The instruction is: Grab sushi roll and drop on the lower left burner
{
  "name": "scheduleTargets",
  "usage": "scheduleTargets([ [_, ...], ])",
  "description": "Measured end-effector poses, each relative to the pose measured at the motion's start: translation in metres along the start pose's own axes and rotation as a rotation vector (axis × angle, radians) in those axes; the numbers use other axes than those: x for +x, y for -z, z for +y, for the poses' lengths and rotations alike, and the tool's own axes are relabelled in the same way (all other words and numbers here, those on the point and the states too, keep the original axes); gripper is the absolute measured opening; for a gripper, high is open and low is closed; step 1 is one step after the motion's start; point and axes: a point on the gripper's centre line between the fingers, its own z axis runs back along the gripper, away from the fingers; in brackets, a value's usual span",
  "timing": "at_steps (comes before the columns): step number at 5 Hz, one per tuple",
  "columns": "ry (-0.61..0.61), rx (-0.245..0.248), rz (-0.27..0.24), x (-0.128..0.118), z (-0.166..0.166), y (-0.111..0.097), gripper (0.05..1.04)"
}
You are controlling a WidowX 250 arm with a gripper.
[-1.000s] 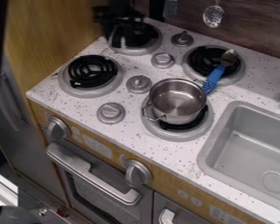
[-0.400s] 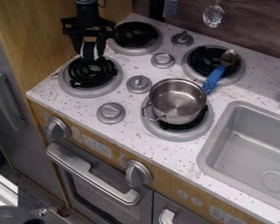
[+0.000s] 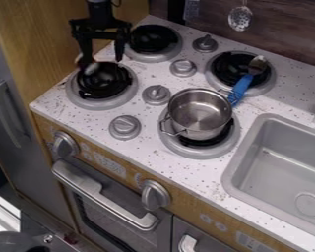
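A metal pot [image 3: 200, 115] and blue-handled spoon [image 3: 242, 87] stand to the right of the lower left burner [image 3: 106, 87]; the pincer [image 3: 103, 58] has opened, releasing the sushi roll [image 3: 92, 68].

Dark wood-grain wall [image 3: 292, 29], tan wooden panel [image 3: 35, 34] (grained too), grey door [image 3: 30, 152] at left

Soft, fairly even light falls on the white speckled countertop [image 3: 81, 118], making it brighter than the brown wooden oven front [image 3: 110, 165] below. Bright highlights gleam inside the round silver metal pot [image 3: 200, 118] and along the curved silver oven handle [image 3: 104, 194]. The black spiral burner coil [image 3: 108, 92] stays very dark, while a flat white panel [image 3: 4, 216] glares amid lower-left shadow.
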Motion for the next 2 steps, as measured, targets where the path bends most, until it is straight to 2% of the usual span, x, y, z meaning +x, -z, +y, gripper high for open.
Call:
scheduleTargets([
  [1, 0.012, 0.0, 0.007, -0.0012, -0.0026, -0.0001, 1.0],
  [2, 0.03, -0.007, 0.035, -0.0105, -0.0053, 0.009, 1.0],
])
